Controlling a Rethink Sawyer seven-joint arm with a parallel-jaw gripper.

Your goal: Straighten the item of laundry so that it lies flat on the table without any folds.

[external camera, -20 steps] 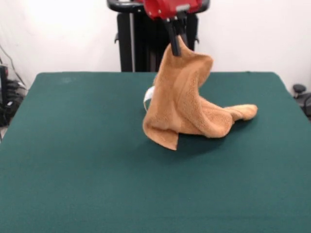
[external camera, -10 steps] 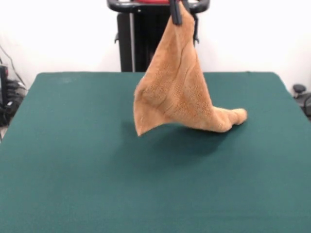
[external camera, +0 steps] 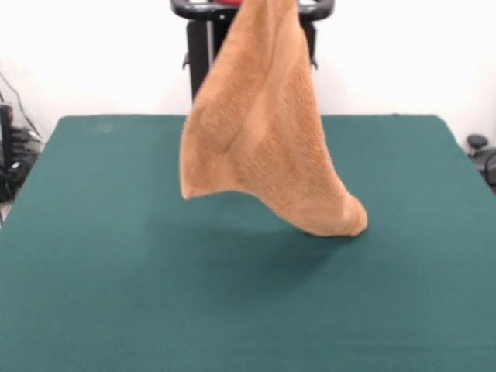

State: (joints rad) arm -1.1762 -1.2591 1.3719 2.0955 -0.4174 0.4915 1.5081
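The orange-tan towel (external camera: 263,132) hangs over the middle of the green worktop (external camera: 93,256), its left corner in the air, its lower right tip at or near the cloth. Its top runs off the frame, up to the gripper, which is closed on the towel.

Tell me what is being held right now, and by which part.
The towel hangs lifted from its top end, which runs out of the picture's top edge; the gripper is holding it there. Its lowest corner seems to just touch the table.

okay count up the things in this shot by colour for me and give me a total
Orange-tan: 1, the terry hand towel, hanging folded over the table.
Dark green: 1, the felt-covered table.
Black: 3, the robot pedestal behind and the gear at the left and right edges.
Red: 1, the robot part at the top.
Total: 6
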